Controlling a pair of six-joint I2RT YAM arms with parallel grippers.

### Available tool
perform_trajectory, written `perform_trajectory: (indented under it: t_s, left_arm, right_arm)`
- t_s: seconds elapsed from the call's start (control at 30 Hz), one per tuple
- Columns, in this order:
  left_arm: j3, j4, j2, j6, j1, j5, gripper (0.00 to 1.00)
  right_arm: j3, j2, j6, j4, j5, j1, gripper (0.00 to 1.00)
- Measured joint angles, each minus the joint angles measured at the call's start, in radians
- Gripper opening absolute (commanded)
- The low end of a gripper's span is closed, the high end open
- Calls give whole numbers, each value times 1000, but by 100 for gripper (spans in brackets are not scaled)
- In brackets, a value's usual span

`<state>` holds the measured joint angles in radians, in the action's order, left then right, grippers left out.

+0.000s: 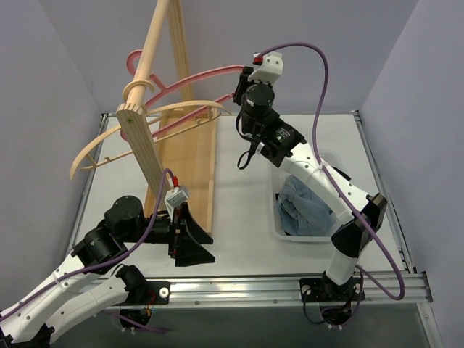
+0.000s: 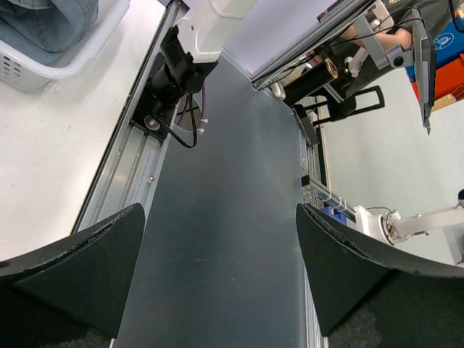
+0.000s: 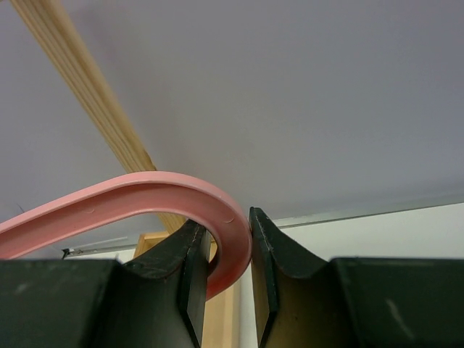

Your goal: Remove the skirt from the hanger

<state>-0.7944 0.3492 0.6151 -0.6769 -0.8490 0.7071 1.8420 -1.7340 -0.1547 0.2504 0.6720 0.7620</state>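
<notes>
The right gripper (image 3: 228,268) is pinching the curved end of the pink hanger (image 3: 145,192), jaws nearly closed on the plastic, high to the right of the wooden rack (image 1: 145,145). The hanger's hook is below the rack's pole beside a pale wooden hanger (image 1: 94,148). The denim skirt (image 1: 301,206) is lying bunched in the white bin (image 1: 279,233), right of the rack. The left gripper (image 1: 190,239) is sitting wide open and empty by the rack's foot. A sideways tug is risking the plastic slipping free, or the hook snagging and rocking the rack.
</notes>
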Motion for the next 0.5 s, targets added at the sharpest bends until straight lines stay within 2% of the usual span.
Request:
perform_trajectory:
  t_s: [0.5]
  left_arm:
    - [9, -1, -5, 0, 0, 0, 94]
  right_arm:
    - [26, -11, 0, 38, -48, 6, 0]
